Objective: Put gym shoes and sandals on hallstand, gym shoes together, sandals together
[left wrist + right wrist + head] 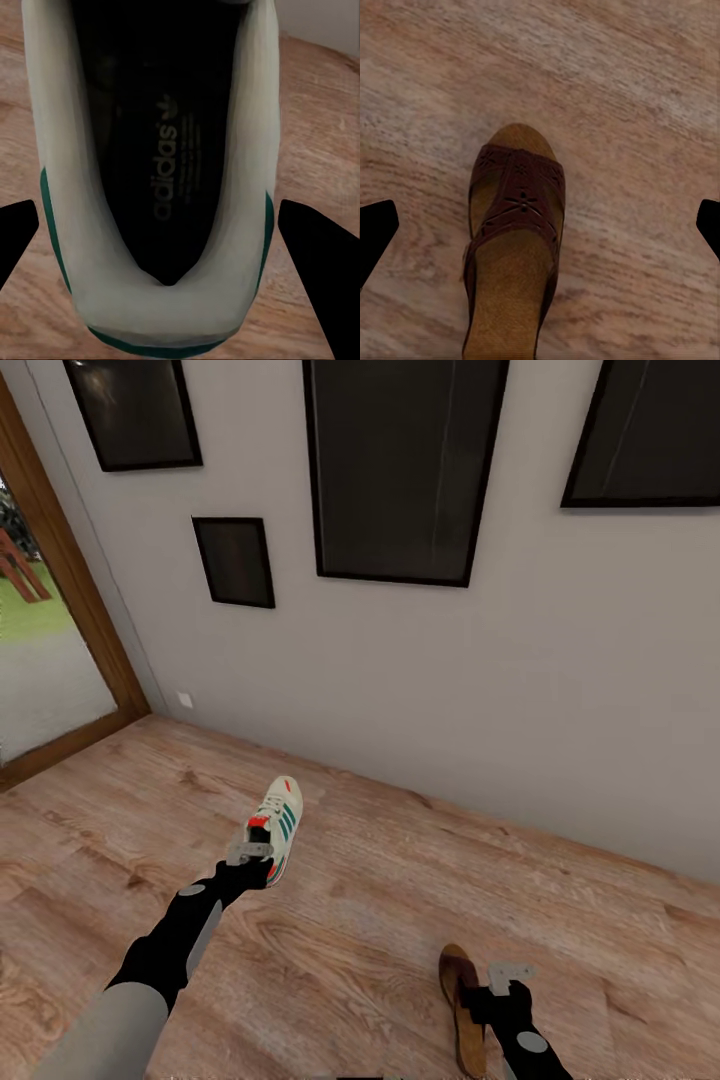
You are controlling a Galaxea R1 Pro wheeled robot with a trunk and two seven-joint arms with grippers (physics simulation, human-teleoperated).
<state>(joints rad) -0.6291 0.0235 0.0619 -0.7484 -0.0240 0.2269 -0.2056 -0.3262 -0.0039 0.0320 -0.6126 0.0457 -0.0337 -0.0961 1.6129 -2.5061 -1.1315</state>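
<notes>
1. The left pincer (255, 848) is at the heel of a gym shoe (277, 825). Its dark fingers (319, 247) sit on both sides of the heel, but I cannot tell if they squeeze it.
2. The shoe is above the wood floor (380, 880), near the grey wall (400, 680).
3. The right pincer (508, 972) is spread wide, holding nothing.
4. A brown sandal (514, 247) lies flat on the floor under it.
</notes>
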